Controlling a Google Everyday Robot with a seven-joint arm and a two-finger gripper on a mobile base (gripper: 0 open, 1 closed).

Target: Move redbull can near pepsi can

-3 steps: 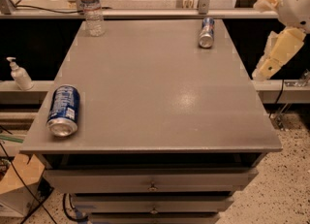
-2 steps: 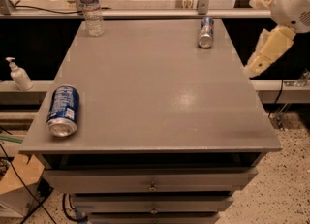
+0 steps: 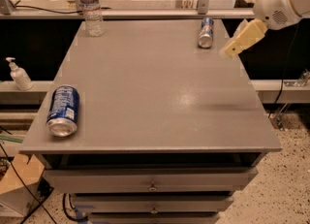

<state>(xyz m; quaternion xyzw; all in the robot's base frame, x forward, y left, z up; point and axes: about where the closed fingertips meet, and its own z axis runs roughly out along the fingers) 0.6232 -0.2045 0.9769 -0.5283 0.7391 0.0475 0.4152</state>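
Here, in the camera view, we should lower the gripper [image 3: 240, 41] squarely over the redbull can [image 3: 206, 32], which appears to lie on its side at one o'clock on the table [image 3: 160, 97]. Then we grasp across its narrow body and carry it to the pepsi can [image 3: 63, 110], lying at eight o'clock. The arm reaches in from two o'clock, with the gripper near the redbull can and not touching it. The gripper's fingers are apart.

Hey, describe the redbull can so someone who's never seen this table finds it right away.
Start at the grey table and go to its far right corner, just left of the gripper hovering at that edge. The redbull can sits there: slim, blue and silver, narrower than the wide blue pepsi can at the near left edge.
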